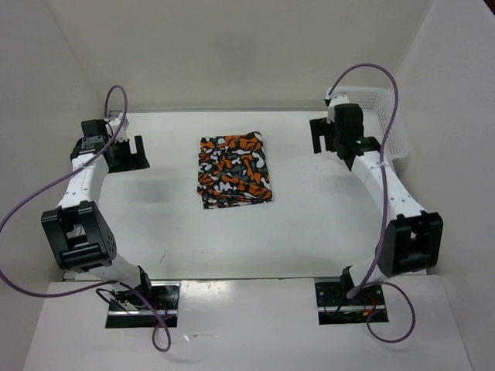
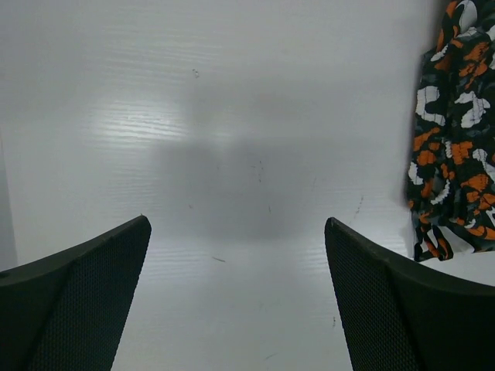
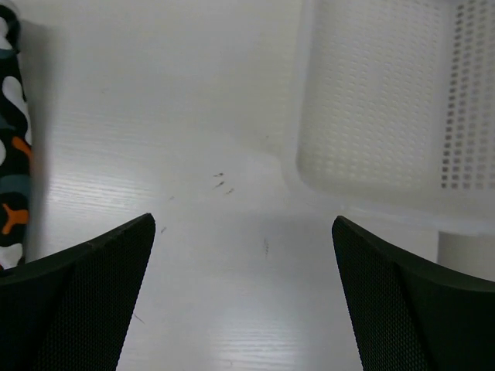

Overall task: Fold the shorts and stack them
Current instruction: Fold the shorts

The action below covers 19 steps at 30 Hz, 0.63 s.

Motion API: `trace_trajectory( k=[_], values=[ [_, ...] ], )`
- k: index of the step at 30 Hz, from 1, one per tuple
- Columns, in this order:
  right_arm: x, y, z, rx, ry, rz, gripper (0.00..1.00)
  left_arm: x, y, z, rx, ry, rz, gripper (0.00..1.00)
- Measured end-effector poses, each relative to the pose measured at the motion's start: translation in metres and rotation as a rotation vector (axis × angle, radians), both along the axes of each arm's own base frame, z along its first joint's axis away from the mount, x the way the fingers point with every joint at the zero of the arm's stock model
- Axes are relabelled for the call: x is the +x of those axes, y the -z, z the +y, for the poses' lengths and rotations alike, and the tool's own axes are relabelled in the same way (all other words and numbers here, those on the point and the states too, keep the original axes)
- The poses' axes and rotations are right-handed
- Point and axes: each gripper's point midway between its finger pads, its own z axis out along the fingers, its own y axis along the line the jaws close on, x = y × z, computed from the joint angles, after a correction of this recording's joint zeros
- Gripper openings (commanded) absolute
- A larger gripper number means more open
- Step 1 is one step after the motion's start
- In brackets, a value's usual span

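Shorts [image 1: 235, 171] look folded, stacked on counter [image 1: 309, 224]. Left hand [image 2: 236, 224], right hand [image 3: 244, 220] flank shorts, both spread apart, empty. Basically done.

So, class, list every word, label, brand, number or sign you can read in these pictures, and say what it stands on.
No text can be read in any view.
The shorts: only orange, black, white and grey blobs, no lettering.
The basket: plain white mesh, no label showing.
The table: only faint scuff marks, no writing.
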Motion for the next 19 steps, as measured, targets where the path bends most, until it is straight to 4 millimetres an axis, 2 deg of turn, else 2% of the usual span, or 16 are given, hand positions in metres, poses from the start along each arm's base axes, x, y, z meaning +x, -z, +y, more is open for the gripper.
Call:
trace_trajectory(
  k=[4,9,15,19],
  values=[
    [-0.029,-0.012,-0.015,-0.024,0.052,-0.043,1.0,-0.013,-0.011,0.0,0.011,-0.01,-0.03,1.0],
    [-0.06,-0.03,-0.026,-0.029,0.083,-0.114,1.0,-0.015,-0.027,0.001,0.031,-0.015,-0.087,1.0],
    [-0.079,-0.034,-0.032,-0.033,0.101,-0.146,1.0,-0.024,-0.034,-0.002,0.039,-0.015,-0.111,1.0],
    [-0.084,-0.037,-0.034,-0.032,0.103,-0.16,1.0,-0.029,-0.037,-0.004,0.042,-0.015,-0.123,1.0]
  ],
)
